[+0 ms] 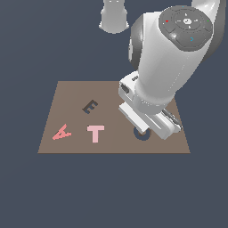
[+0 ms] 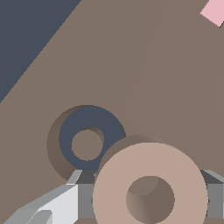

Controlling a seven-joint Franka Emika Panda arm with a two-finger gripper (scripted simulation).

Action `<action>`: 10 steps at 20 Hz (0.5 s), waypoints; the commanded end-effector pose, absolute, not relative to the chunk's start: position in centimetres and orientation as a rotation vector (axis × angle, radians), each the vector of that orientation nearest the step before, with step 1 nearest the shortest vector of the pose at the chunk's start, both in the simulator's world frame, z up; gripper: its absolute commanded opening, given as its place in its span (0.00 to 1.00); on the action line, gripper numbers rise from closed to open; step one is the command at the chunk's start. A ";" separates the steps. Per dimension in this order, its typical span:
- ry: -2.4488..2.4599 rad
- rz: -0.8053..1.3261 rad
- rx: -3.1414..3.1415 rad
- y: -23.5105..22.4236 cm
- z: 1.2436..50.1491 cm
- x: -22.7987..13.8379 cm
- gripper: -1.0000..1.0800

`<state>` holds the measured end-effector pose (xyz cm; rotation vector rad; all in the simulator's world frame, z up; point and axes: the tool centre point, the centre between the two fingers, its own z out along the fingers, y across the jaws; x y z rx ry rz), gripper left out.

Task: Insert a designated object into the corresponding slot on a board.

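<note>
The tan ring [image 2: 113,192] sits between my gripper's [image 2: 150,202] grey fingers [image 2: 81,201], which are shut on its two sides. It hangs just above the brown board [image 2: 131,65], beside the slot [image 2: 111,131], overlapping that recess's edge and not centred on it. The slot is a navy ring-shaped recess with a brown centre. In the exterior view my gripper [image 1: 143,130] hovers low over the slot [image 1: 144,137] near the board's [image 1: 71,98] front edge on the exterior view's right, and the white hand hides the ring.
On the board lie a dark E [image 1: 90,106], a pink T [image 1: 95,132] and a pink A-like triangle [image 1: 61,132]. One pink corner [image 2: 214,12] shows in the wrist view. The arm's base [image 1: 114,18] stands behind the board. Dark floor [image 2: 26,35] surrounds it.
</note>
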<state>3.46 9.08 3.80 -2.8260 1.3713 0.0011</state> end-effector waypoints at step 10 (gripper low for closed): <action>1.703 0.001 -2.640 10.0 4.0 6.9 0.00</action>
